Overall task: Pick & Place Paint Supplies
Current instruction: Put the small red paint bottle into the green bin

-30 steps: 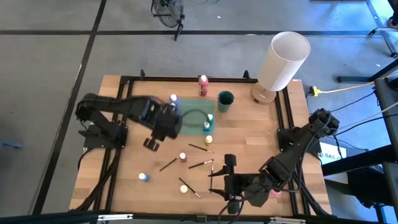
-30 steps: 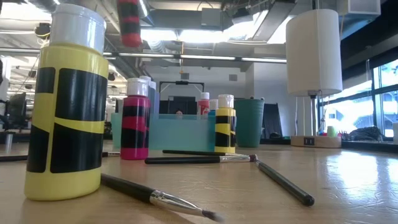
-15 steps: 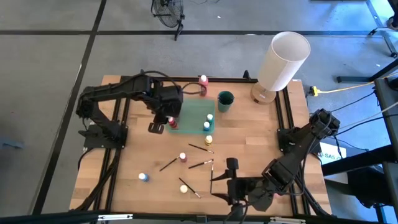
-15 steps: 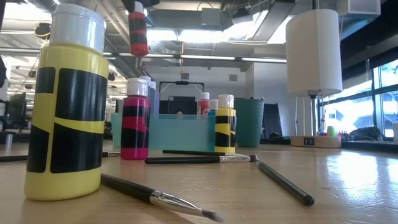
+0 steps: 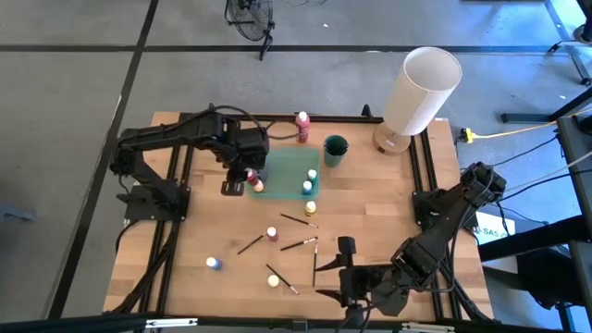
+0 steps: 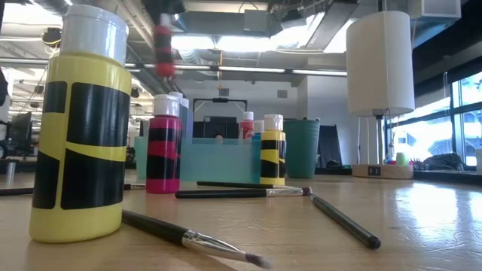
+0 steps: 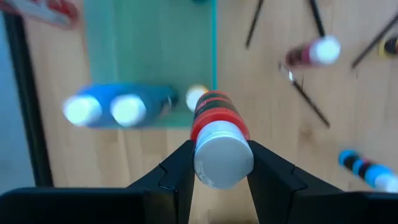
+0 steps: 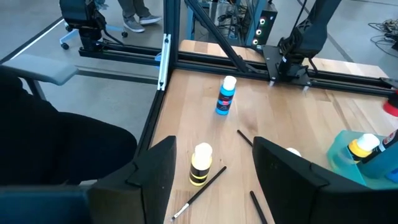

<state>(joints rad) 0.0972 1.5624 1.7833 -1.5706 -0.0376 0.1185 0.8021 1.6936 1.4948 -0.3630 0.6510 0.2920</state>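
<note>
My right gripper [image 5: 350, 294] waits at near table edge, fingers apart, empty. Yellow bottle [image 6: 80, 124] nearest, black-banded, white cap; dark brushes [image 6: 248, 193] lie flat mid-table. Farther on, my left gripper [image 7: 219, 171] clamps red bottle [image 7: 218, 134], black stripes, white cap, held in air over left edge of teal tray [image 5: 287, 167].

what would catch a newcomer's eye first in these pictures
Probably the red paint bottle held aloft between the left gripper's jaws, over the near-left corner of the teal tray. Next, the big white cylinder standing at the table's far right corner. In the low view, a yellow bottle looms close by the camera, with a brush beside it.
</note>
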